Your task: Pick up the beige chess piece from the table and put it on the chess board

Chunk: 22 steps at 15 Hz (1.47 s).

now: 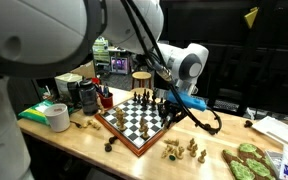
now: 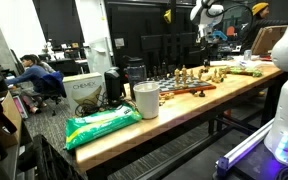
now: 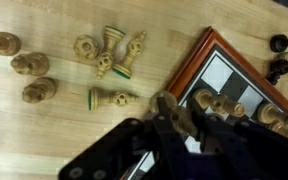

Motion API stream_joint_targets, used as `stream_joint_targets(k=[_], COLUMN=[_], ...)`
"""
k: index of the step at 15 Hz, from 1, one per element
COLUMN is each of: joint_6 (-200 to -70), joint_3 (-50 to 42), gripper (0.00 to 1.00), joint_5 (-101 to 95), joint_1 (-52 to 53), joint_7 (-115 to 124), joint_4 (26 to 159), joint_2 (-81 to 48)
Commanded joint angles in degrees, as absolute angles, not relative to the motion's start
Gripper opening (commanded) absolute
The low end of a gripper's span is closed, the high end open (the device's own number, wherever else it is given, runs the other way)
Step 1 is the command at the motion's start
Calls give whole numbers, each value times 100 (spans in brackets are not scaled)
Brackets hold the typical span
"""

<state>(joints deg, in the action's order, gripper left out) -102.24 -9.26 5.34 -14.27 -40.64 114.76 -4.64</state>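
Observation:
The chess board (image 1: 114, 132) with its reddish-brown frame lies on the light-wood table (image 1: 84, 150). It also shows in the wrist view (image 3: 189, 65) and in an exterior view (image 2: 189, 88). My gripper (image 1: 172, 108) hangs over the board's edge nearest the loose pieces. In the wrist view its black fingers (image 3: 174, 110) are shut on a beige chess piece (image 3: 177, 116) above the board's corner. Several beige pieces (image 3: 109, 50) lie loose on the table, also seen in an exterior view (image 1: 179, 150). Other beige pieces (image 3: 224, 103) stand on the board.
One black piece stands and another lies on the table beyond the board's corner. A pale box (image 1: 57, 117) and dark containers (image 1: 84, 95) sit at one end of the table. A green bag (image 2: 99, 125) and a white cup (image 2: 146, 100) are there too. Green items (image 1: 246, 160) lie at the other end.

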Motion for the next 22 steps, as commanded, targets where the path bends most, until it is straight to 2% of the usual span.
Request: stream_joint_targets(k=[1, 3, 4, 13, 14, 22], joint_6=[-10099, -10106, -10101, -10106, -10113, -9912], joint_3=[-940, -977, -977, -986, -975, -682], gripper=[6, 6, 24, 24, 6, 6], joint_5=[412, 512, 514, 515, 519, 228], joint_1=[-1298, -1293, -1284, -1293, -1282, -935], joint_7=[-4039, -4065, -4065, -4065, -4057, -3697], joint_4=[11774, 11567, 11577, 11567, 11557, 11522], joint_2=[-49, -302, -289, -352, -374, -472])
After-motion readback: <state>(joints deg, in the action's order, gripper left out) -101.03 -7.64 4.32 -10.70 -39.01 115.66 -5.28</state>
